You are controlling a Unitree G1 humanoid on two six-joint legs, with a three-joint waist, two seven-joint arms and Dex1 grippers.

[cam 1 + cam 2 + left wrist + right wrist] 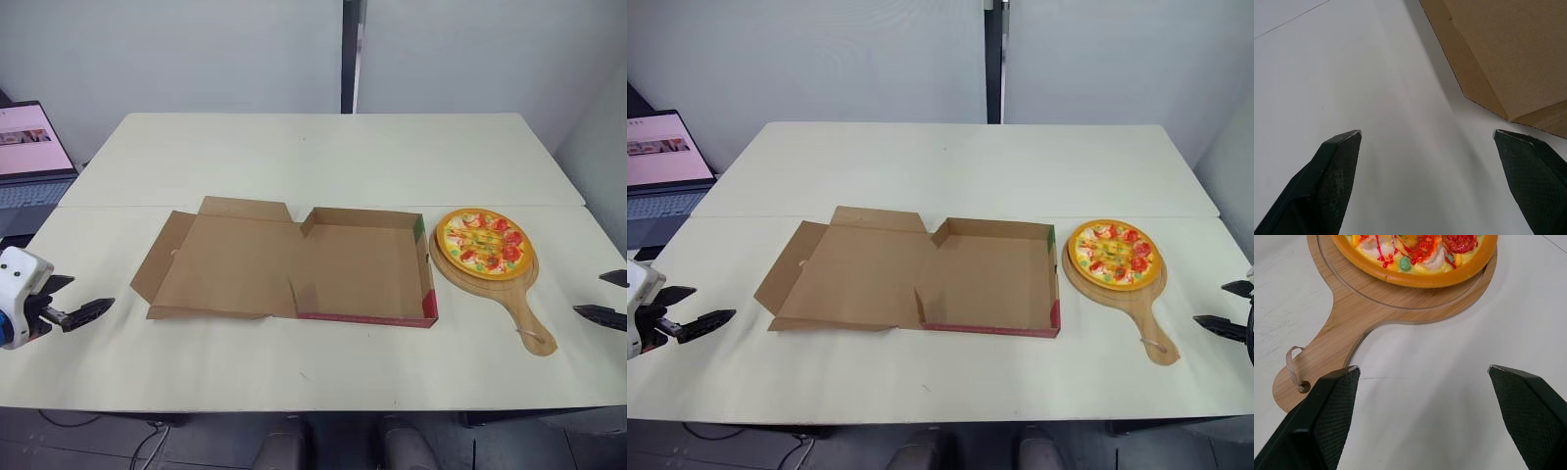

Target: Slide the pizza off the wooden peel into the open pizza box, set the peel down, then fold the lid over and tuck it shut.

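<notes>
Pizza (484,238) sits on the peel (520,305), just right of the open box (358,269) on the worktop (294,157). Left claw (91,292) and right claw (591,294) are spread, empty; the lid (220,264) seemingly lies flat.

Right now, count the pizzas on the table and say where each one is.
1. The pizza sits on the wooden peel, just right of the open pizza box, which is empty, so none seems hidden.

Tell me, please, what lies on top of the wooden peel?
The pizza sits on the round part of the wooden peel. Its handle holds only a cord loop. The wood under the pizza is covered and unseen.
</notes>
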